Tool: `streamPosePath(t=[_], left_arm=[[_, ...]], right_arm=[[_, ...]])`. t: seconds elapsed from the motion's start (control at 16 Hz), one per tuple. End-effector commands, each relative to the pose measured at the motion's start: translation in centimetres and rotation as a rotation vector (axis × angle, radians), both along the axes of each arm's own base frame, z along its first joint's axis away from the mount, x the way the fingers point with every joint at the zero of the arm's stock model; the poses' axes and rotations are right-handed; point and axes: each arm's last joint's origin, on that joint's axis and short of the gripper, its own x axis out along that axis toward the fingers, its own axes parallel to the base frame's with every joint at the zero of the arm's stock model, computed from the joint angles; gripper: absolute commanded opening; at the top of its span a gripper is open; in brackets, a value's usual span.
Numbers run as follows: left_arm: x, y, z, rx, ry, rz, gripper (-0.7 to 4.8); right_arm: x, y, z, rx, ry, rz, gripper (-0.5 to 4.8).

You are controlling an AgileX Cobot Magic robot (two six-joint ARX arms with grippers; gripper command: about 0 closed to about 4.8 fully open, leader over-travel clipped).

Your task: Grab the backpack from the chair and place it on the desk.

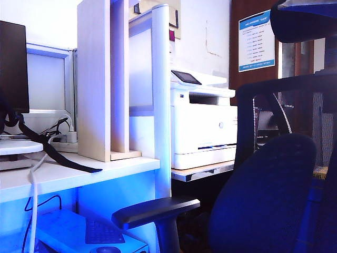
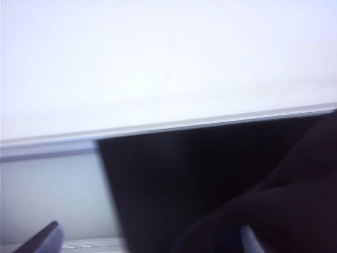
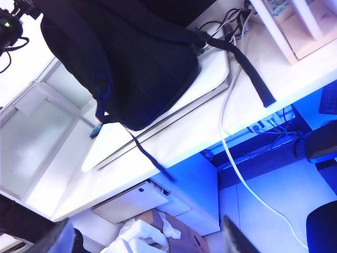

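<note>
Navy backpack (image 3: 131, 58) on desk (image 3: 174, 142), both grippers' fingers (image 3: 234, 237) spread

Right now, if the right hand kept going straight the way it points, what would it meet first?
Probably the backpack lying on the desk: the open right hand looks toward the bag's lower end and the desk's edge. Depth is unclear, so the desk edge could come first.
</note>
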Motion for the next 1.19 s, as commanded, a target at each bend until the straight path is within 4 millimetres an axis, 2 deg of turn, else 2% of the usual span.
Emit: streamPosePath(t=[0.06, 0.13, 0.25, 0.38, 0.5, 0.56, 0.63, 0.75, 0.88, 0.94, 1.06, 1.19], left_arm=[[0.0, 0.5, -0.6, 0.007, 0.112, 0.017, 3.91], [0.5, 1.2, -1.8, -0.034, 0.174, -0.009, 3.95], [2.3, 2.8, -5.7, -0.180, 0.373, -0.052, 4.09], [2.4, 3.0, -7.4, -0.273, 0.494, -0.015, 4.30], [2.3, 3.0, -8.1, -0.314, 0.537, -0.003, 4.53], [2.3, 2.6, -7.8, -0.316, 0.522, -0.116, 4.49], [2.3, 1.9, -7.4, -0.328, 0.477, -0.310, 4.24], [2.3, 0.7, -6.4, -0.373, 0.366, -0.601, 4.24], [2.3, -2.6, -4.4, -0.333, 0.281, -1.004, 4.25], [2.0, -4.8, -3.2, -0.274, 0.263, -1.120, 4.25], [0.1, -9.0, -1.0, -0.197, 0.242, -1.265, 4.25], [-2.6, -12.3, 0.8, -0.133, 0.218, -1.330, 4.24]], right_arm=[[0.0, 0.0, 0.4, 0.004, -0.027, 0.006, 3.59], [0.0, 0.0, 0.4, 0.004, -0.027, 0.006, 3.59], [-0.1, 0.0, 0.4, 0.004, -0.026, 0.006, 3.59], [-0.1, 0.0, 0.4, 0.016, -0.006, 0.005, 3.59], [0.0, 0.0, 0.4, 0.016, -0.005, 0.001, 3.59], [0.0, 0.0, 0.4, 0.014, -0.007, -0.001, 3.59], [0.0, 0.0, 0.4, 0.011, -0.010, 0.001, 3.59], [0.0, 0.0, 0.4, 0.011, -0.011, 0.001, 3.59], [0.0, 0.0, 0.4, 0.011, -0.012, 0.001, 3.59], [0.0, 0.0, 0.4, 0.010, -0.014, 0.003, 3.59], [0.0, 0.0, 0.6, 0.013, -0.030, 0.005, 3.59], [0.0, 0.0, 1.2, 0.021, -0.101, 0.002, 3.59]])
